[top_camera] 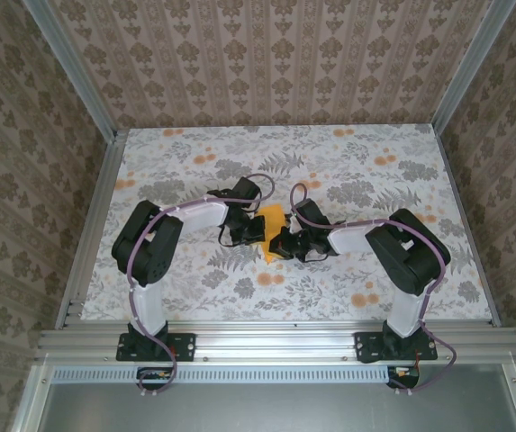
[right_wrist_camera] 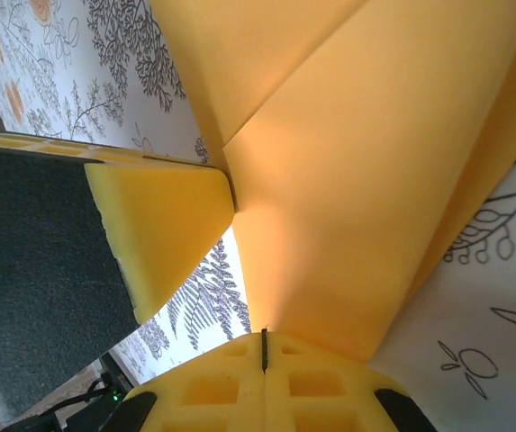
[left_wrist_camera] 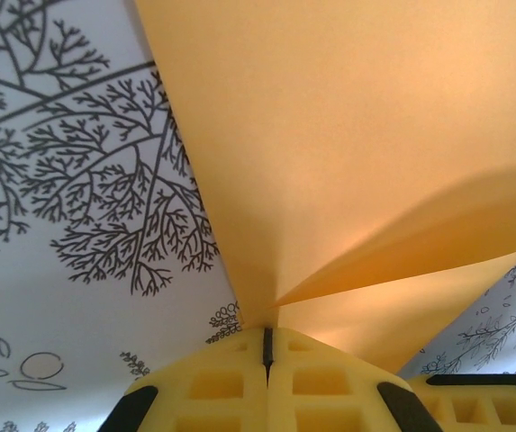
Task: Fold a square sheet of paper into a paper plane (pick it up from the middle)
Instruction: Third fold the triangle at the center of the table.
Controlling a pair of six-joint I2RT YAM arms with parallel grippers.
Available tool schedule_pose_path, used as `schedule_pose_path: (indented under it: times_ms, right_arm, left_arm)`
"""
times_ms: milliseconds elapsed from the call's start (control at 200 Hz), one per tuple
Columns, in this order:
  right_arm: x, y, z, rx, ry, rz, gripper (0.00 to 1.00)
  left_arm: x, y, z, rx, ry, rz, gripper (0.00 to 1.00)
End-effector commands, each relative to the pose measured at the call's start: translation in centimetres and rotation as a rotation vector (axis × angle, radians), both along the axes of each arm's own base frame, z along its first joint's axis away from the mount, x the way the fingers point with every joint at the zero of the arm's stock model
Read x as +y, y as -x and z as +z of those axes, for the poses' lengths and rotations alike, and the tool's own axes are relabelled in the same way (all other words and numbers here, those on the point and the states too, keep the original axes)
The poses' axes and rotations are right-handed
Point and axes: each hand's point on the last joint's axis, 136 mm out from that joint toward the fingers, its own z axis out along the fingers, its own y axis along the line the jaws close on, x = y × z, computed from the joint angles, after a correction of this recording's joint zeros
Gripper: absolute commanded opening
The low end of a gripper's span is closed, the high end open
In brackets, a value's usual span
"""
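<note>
The square sheet of paper [top_camera: 274,219] is bright orange, folded into overlapping layers, and held up off the table's middle between both grippers. My left gripper [top_camera: 256,229] comes from the left. In the left wrist view it [left_wrist_camera: 267,331] is shut on a corner where the sheet [left_wrist_camera: 348,135] fans out, with a creased flap [left_wrist_camera: 402,247] across it. My right gripper [top_camera: 285,243] comes from the right. In the right wrist view it [right_wrist_camera: 264,335] is shut on the sheet's lower edge [right_wrist_camera: 348,207]. The left gripper's yellow finger [right_wrist_camera: 163,225] pinches the sheet beside it. A paper plane is out of view.
A floral tablecloth [top_camera: 194,153] with small orange printed flowers [top_camera: 269,280] covers the table. Aluminium rails [top_camera: 95,216] and patterned walls [top_camera: 267,54] close it in on three sides. Both arms' elbows [top_camera: 145,243] [top_camera: 411,247] stand near the table's left and right sides.
</note>
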Motion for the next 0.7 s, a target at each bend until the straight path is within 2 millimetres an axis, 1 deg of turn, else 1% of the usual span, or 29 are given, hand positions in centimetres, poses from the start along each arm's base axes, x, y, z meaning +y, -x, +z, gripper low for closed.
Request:
schedule_pose_path:
  times_ms: [0,175,270,360,455,580,695]
  right_arm:
    - [0.1,1.5,-0.3,0.024,-0.007,0.052,0.04]
    - [-0.2,1.9,-2.4,0.068,0.015,0.031,0.04]
    - [-0.1,1.6,-2.9,0.074,0.010,0.020,0.04]
    - [0.2,1.4,-2.6,0.061,-0.011,0.020,0.04]
    - [0.5,1.2,-1.5,0.028,-0.042,0.028,0.05]
    - [0.5,1.7,-0.1,-0.005,-0.070,0.043,0.05]
    - [0.6,2.3,-0.1,-0.005,-0.066,0.056,0.05]
  left_arm:
    - [2.6,2.3,-3.7,0.102,-0.158,0.018,0.00]
    - [2.5,2.4,-3.7,0.105,-0.161,0.020,0.00]
    - [2.6,2.5,-3.8,0.107,-0.164,0.020,0.00]
    - [2.6,2.6,-3.9,0.110,-0.167,0.021,0.00]
    - [2.7,2.5,-3.9,0.110,-0.168,0.022,0.00]
    - [2.7,2.6,-3.9,0.109,-0.173,0.022,0.00]
    - [2.7,2.5,-3.9,0.108,-0.174,0.023,0.00]
